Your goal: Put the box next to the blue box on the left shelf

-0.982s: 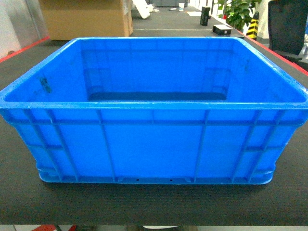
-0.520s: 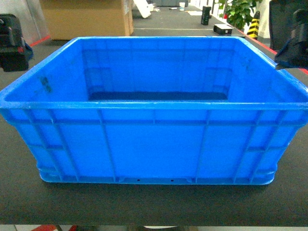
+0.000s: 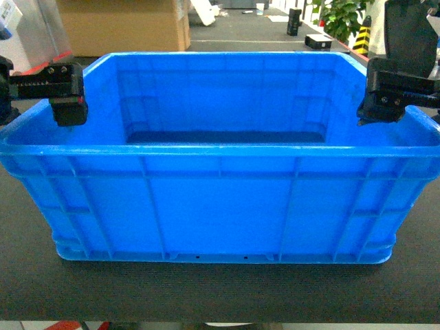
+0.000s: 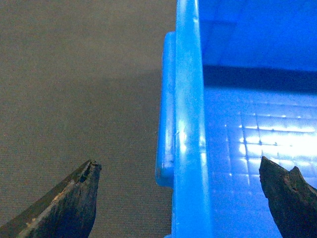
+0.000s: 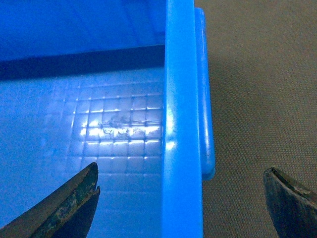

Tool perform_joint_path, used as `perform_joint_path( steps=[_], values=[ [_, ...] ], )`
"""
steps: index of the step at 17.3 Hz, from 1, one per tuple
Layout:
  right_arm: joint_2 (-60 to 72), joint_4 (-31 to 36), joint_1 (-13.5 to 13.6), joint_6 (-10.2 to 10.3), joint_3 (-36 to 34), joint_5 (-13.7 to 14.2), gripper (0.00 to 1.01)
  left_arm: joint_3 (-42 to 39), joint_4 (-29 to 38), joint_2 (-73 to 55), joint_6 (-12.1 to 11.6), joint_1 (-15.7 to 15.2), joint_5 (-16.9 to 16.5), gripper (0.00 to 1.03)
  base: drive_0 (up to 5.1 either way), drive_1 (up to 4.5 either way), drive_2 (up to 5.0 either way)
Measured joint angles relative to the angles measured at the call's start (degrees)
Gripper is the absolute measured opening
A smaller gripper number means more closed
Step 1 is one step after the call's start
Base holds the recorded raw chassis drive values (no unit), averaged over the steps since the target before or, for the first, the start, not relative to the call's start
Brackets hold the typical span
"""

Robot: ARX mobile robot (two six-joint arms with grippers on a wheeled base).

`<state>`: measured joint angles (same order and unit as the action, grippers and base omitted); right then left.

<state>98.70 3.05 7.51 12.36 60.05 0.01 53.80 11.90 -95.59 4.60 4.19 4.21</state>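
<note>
Head view: the box (image 3: 220, 165) sits on a dark mat (image 3: 220, 292), long side toward the camera, not yet lifted. Left gripper (image 3: 69, 103) hangs over the box's left rim, right gripper (image 3: 380, 110) over the right rim; neither appears to be touching it. No shelf and no second blue box in sight, so the carry and the placement are all still ahead. A cardboard carton (image 3: 124, 24) stands well behind. Box interior: smooth walls, nothing inside as far as this angle shows.

Left wrist view: left gripper (image 4: 181, 196) is spread wide, one finger over the mat (image 4: 74, 99), the other over the box's floor, straddling the rim (image 4: 187, 124). Not clamped. Gridded floor is bare.

Right wrist view: right gripper (image 5: 181, 198) likewise spread astride the opposite rim (image 5: 181, 124), gripping nothing. Floor shows a scuffed patch, no contents.

Judgement: early stage, pre-grasp; both closures, the lift and the transfer remain.
</note>
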Motion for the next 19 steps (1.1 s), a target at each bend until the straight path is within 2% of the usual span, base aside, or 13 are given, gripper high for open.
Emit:
perform_joint_path(
  steps=[4, 5, 12, 13, 19],
  values=[
    [1.1, -0.5, 0.0, -1.1, 0.7, 0.8, 0.98, 1.2, -0.7, -1.4, -0.2, 0.0, 0.5, 0.98, 0.0, 0.0, 0.0],
    [1.3, -0.6, 0.0, -1.4, 1.0, 0.9, 0.95, 1.6, -1.0, -1.4, -0.5, 0.0, 0.8, 0.96, 0.0, 0.0, 0.0],
    [2.5, -1.4, 0.3, -2.0, 2.0, 1.4, 0.26, 1.7, -2.4, -1.5, -1.9, 0.0, 1.1, 0.28, 0.0, 0.0, 0.0],
    [2.6, -1.5, 0.4, -2.0, 2.0, 2.3, 0.22, 1.8, -2.4, -1.5, -2.0, 0.1, 1.7, 0.22, 0.0, 0.0, 0.0],
    [1.9, 0.7, 0.7, -1.9, 1.0, 3.0, 0.2, 0.0, 0.9, -0.3, -1.9, 0.9, 3.3, 0.19, 0.0, 0.0, 0.0]
  ],
)
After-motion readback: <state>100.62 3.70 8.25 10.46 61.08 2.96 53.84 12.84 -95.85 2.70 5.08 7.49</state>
